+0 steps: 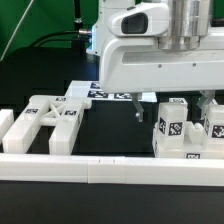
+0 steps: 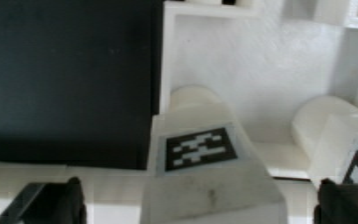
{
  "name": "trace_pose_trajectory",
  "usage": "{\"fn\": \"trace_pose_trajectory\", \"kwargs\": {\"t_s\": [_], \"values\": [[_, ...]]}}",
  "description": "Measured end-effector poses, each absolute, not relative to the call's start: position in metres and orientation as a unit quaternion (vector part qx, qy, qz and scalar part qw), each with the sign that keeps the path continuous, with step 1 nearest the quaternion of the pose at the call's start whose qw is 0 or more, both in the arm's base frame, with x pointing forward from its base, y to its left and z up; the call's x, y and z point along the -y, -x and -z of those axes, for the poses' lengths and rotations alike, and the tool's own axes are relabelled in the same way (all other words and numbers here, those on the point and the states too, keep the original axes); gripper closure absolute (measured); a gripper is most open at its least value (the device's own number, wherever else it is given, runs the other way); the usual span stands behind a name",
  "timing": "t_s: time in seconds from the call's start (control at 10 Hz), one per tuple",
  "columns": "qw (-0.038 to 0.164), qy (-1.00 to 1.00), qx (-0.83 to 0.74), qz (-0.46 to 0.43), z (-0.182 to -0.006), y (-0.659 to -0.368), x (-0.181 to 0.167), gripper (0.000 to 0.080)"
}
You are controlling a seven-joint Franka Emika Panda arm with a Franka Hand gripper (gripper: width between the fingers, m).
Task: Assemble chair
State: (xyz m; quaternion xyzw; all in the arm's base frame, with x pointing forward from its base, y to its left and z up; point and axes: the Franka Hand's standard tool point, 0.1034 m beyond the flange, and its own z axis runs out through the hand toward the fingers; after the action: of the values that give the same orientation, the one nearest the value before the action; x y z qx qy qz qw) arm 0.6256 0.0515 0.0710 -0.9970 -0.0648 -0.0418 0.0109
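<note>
Nearest you, the border rail (image 1: pixel 110 160) runs along the table's (image 1: pixel 112 130) front edge. Just behind it, the chair's cut-out frames (image 1: pixel 52 122) lie at the exterior view's left, its tagged blocks (image 1: pixel 175 128) at the right. Your gripper (image 2: pixel 197 205) hangs wide open over one block, apparently holding nothing. The marker board (image 1: pixel 100 92) lies farthest back.

The arm (image 1: pixel 150 50) covers part of the marker board (image 1: pixel 100 92) on the desk. A chair piece (image 1: pixel 5 130) is cut off at the exterior view's left, and a tagged block (image 1: pixel 214 122) at its right. In the soft wrist view the pincer (image 2: pixel 197 205) fingers (image 2: pixel 48 203) run out of frame, and a neighbouring block (image 2: pixel 336 125) has its tag clipped.
</note>
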Motion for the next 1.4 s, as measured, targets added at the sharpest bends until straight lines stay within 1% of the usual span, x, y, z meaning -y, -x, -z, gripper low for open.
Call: {"fn": "trace_pose_trajectory", "kwargs": {"t_s": [0.2,0.3,0.4,0.8,1.4], "values": [[0.006,0.994,0.101,0.042,-0.0712,-0.6259,-0.0508,0.0160],[0.006,0.994,0.097,0.042,-0.0712,-0.6258,-0.0515,0.0328],[0.007,0.994,0.097,0.042,-0.0710,-0.6257,-0.0518,0.0518],[0.008,0.997,0.060,0.041,-0.0707,-0.6255,-0.0514,0.0514],[0.018,0.982,-0.187,0.038,-0.0699,-0.6242,-0.0530,0.0514]]}}
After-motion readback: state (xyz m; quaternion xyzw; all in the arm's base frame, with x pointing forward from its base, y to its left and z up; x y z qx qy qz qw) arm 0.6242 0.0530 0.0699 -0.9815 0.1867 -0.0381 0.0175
